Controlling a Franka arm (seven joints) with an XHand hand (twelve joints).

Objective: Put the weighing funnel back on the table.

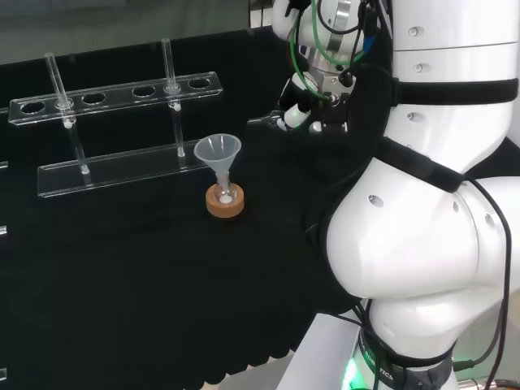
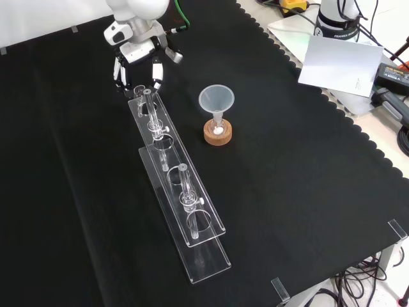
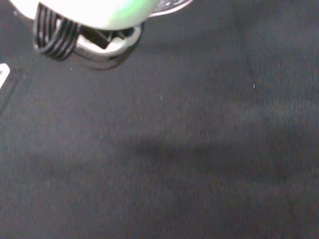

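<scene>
At the far end of the clear two-tier plastic rack (image 2: 206, 256), front view, the black and white robot hand (image 2: 137, 61) hangs low. Whether it holds the weighing funnel I cannot tell. Two glass tubes (image 2: 151, 112) stand upright in the rack's holes. Right of the rack, one clear cone-shaped funnel (image 2: 216, 100) is steadied by one small flask (image 2: 218, 128) on one cork ring (image 2: 218, 137).

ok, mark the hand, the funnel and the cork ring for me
hand (image 2: 136, 51), front view, on its white back, above the rack's far end.
funnel (image 2: 216, 99), front view, inside the open cone.
cork ring (image 2: 218, 141), front view, on its near side wall.
</scene>
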